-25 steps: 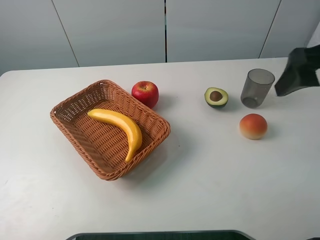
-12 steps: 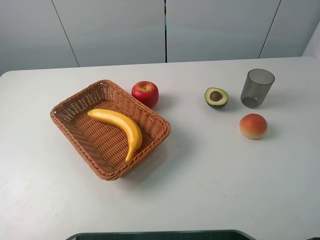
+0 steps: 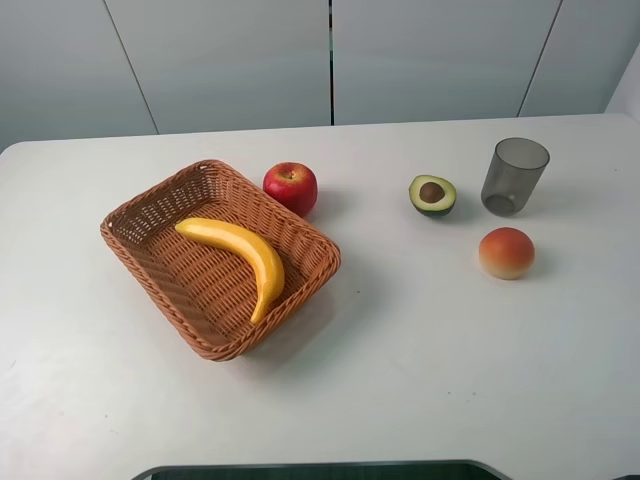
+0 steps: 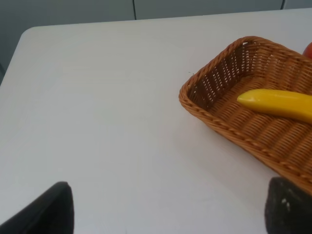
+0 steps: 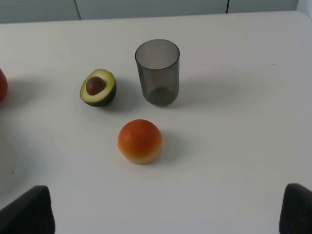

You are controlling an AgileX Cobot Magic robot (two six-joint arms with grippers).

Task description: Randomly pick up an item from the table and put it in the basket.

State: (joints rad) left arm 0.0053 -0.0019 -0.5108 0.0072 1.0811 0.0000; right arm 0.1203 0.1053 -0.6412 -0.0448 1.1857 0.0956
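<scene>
The yellow banana lies inside the orange-brown wicker basket on the left half of the white table. In the left wrist view the basket and one end of the banana show ahead of my left gripper, which is open and empty over bare table. My right gripper is open and empty, pulled back from the orange-red round fruit. Neither gripper shows in the exterior high view.
A red apple touches the basket's far rim. A halved avocado, a grey tumbler and the orange-red fruit stand on the right half. The avocado and tumbler also show in the right wrist view.
The right arm, seen at the right edge one second ago, has withdrawn out of the exterior high view. The banana, basket and other objects have not moved.
</scene>
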